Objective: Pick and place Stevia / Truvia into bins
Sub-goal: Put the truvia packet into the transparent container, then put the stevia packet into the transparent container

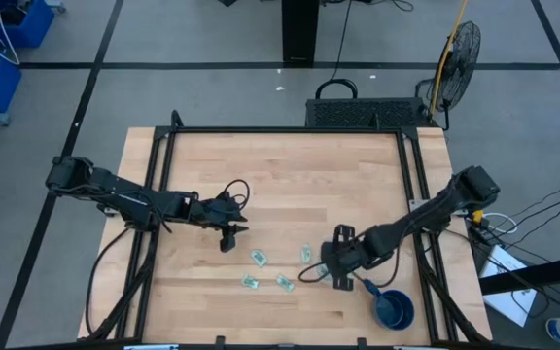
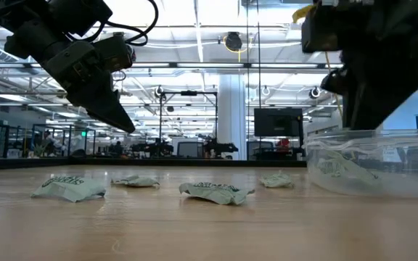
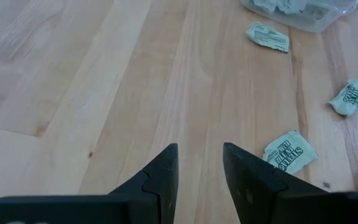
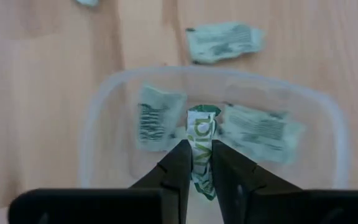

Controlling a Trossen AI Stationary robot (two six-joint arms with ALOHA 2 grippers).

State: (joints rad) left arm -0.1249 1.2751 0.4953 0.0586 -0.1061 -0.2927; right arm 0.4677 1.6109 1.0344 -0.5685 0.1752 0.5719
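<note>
- The right gripper hangs directly over the clear container on the right half of the table, fingers pointing down into it and narrowed onto a green-and-white packet pinched between the tips.
- The right arm reaches in from the table's right edge and slants toward the near middle, its wrist bent down over the container.
- Inside the container, two more packets lie flat on the bottom, one either side of the held one.
- One packet lies on the wood just outside the container's wall.
- The left gripper hovers above bare wood left of centre, clear of the surface, its two fingers a narrow gap apart and holding nothing.
- The left arm stretches low from the table's left edge toward the middle, its gripper angled down and to the right in the low view.
- Loose packets are scattered on the near middle of the table, between the two grippers; four are visible from above.
- A dark blue cup stands near the right front corner, just beside the container on its near-right side.
</note>
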